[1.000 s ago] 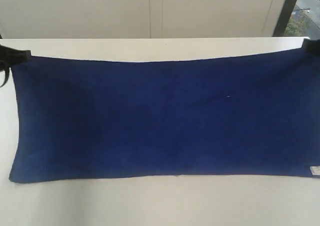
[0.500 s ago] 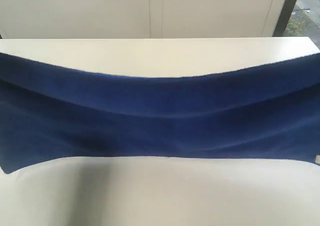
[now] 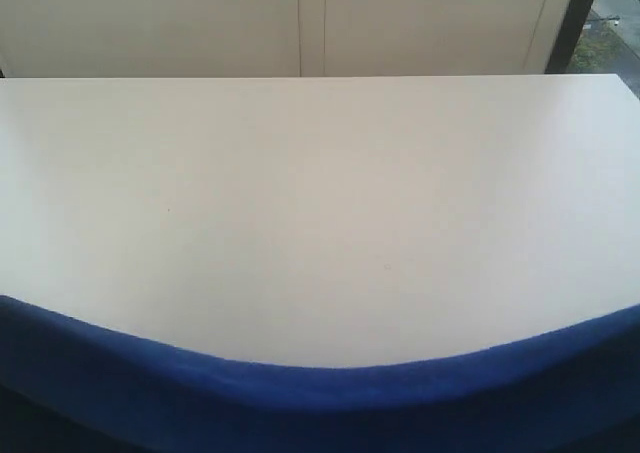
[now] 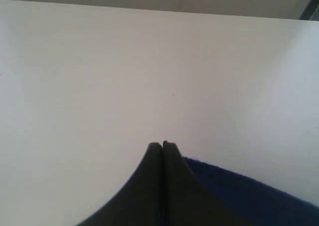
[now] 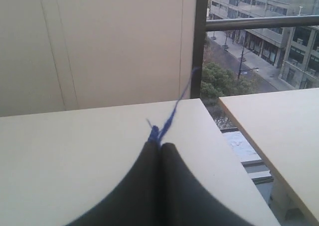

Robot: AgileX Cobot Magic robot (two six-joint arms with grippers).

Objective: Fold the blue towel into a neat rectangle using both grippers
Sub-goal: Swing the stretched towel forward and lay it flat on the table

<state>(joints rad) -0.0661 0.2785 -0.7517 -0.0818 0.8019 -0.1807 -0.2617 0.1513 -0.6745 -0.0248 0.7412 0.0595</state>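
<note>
Only a sagging band of the blue towel (image 3: 320,403) shows along the near edge of the exterior view, high at both sides and low in the middle. Neither gripper appears in that view. In the left wrist view my left gripper (image 4: 162,145) has its jaws pressed together, and the blue towel (image 4: 239,193) spreads out from beside them. My right gripper (image 5: 160,145) is also shut, with a frayed blue thread (image 5: 175,106) and a tuft of the towel's corner sticking out between its tips. The white tag is hidden.
The white table (image 3: 320,203) lies bare beyond the towel. A cream wall (image 3: 300,23) runs behind it. In the right wrist view the table's side edge (image 5: 224,146) drops off, with a second table (image 5: 279,121) and a window beyond it.
The towel's far edge, held at both corners, has been lifted and carried toward the near side; it hung from both grippers above the table a second ago and now only shows at the near edge.
</note>
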